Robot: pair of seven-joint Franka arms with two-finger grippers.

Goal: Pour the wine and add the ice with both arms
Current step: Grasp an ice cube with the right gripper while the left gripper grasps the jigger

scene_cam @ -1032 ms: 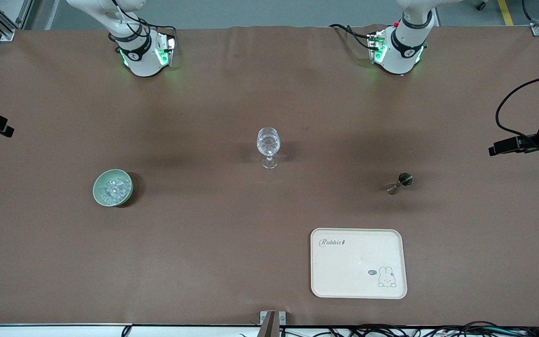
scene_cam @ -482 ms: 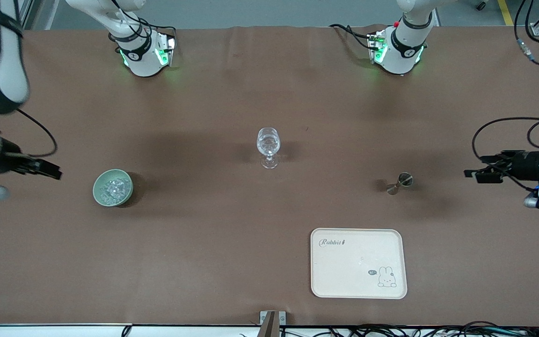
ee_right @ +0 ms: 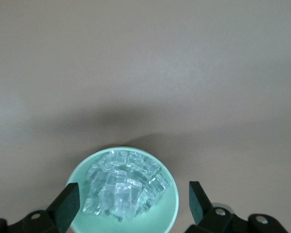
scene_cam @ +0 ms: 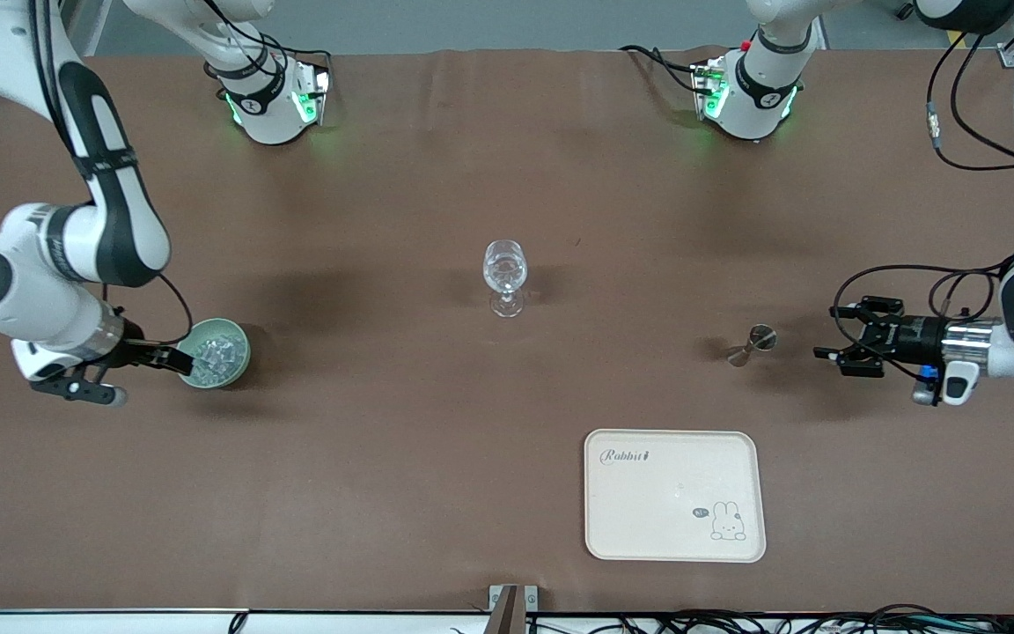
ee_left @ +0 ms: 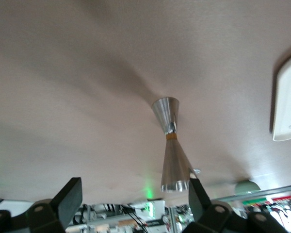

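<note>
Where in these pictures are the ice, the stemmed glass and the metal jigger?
ice (ee_right: 122,188), right wrist view, middle of the heap in the green bowl
stemmed glass (scene_cam: 505,266), front view, its bowl
metal jigger (ee_left: 170,145), left wrist view, just below its narrow waist

A cream tray (scene_cam: 674,494) with a rabbit drawing and the word "Rabbit" lies flat at the lower middle of the frame, on the brown table (scene_cam: 401,440). Black cables (scene_cam: 824,623) run along the bottom edge.
</note>
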